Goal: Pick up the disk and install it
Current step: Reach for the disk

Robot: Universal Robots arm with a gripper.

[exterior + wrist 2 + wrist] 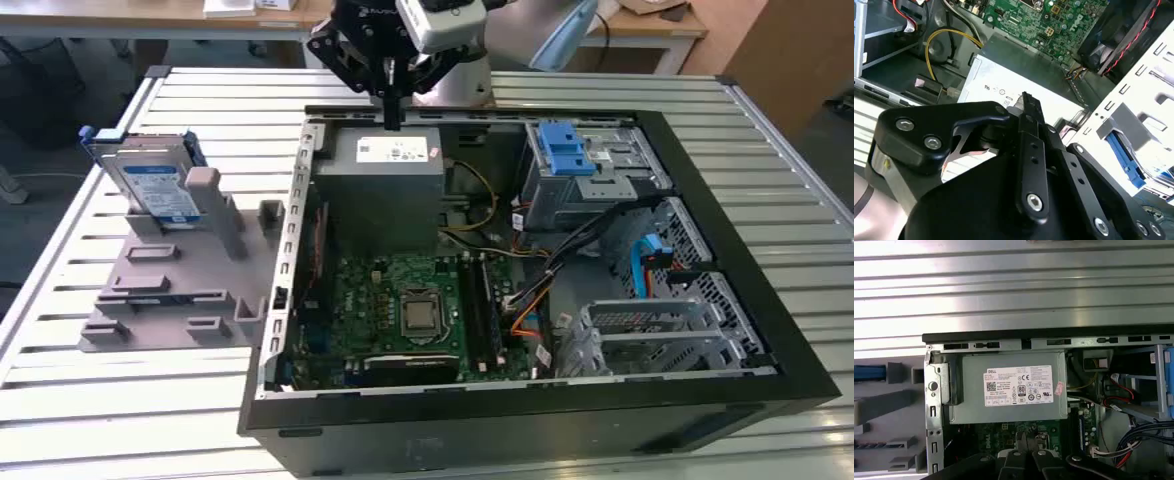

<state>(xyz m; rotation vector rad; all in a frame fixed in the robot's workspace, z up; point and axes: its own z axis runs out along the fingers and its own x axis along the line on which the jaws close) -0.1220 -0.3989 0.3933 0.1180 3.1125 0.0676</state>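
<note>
Silver disk (158,188) sits untouched in its grey stand (174,300), well apart from our gripper (392,120), clenched empty; we've installed nothing.

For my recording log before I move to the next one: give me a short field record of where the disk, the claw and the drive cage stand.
disk: upright in the grey holder, at the exterior view's left, outside the computer case
claw: shut, holding nothing, above the power supply near the case's rim
disk to claw: apart, no contact
drive cage: inside the case, blue tabs on top
task state: disk not yet picked up
</note>
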